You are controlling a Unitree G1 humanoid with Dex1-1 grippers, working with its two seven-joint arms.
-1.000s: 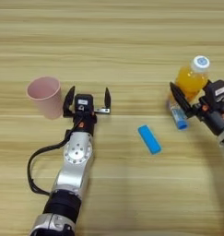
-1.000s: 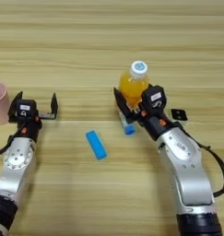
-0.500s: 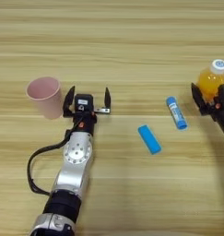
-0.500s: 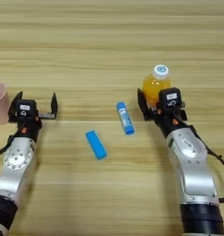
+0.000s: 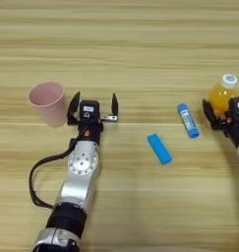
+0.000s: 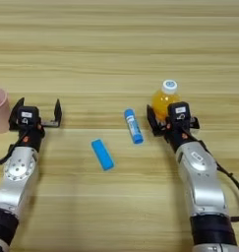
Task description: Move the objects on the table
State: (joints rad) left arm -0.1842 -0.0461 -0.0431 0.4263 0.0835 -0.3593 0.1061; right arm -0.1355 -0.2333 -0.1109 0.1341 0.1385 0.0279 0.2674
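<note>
Left eye view
- left gripper (image 5: 92, 102): fingers spread wide, empty, just at 3 o'clock of the pink cup (image 5: 48, 102).
- pink cup: upright, open; likely light and thin-walled, best pinched gently at the rim.
- blue bar (image 5: 159, 148): flat on the table (image 5: 121, 44); probably stiff, taken across its narrow sides.

Right eye view
- right gripper (image 6: 171, 121): it holds the juice bottle (image 6: 164, 99) low on the body.
- juice bottle: upright at 12 o'clock of the gripper; probably smooth and heavier.
- blue tube (image 6: 133, 126): lies at 9 o'clock of the bottle; may roll.

Tube (image 6: 133, 126) between bar (image 6: 102, 154) and bottle (image 6: 165, 100)
</note>
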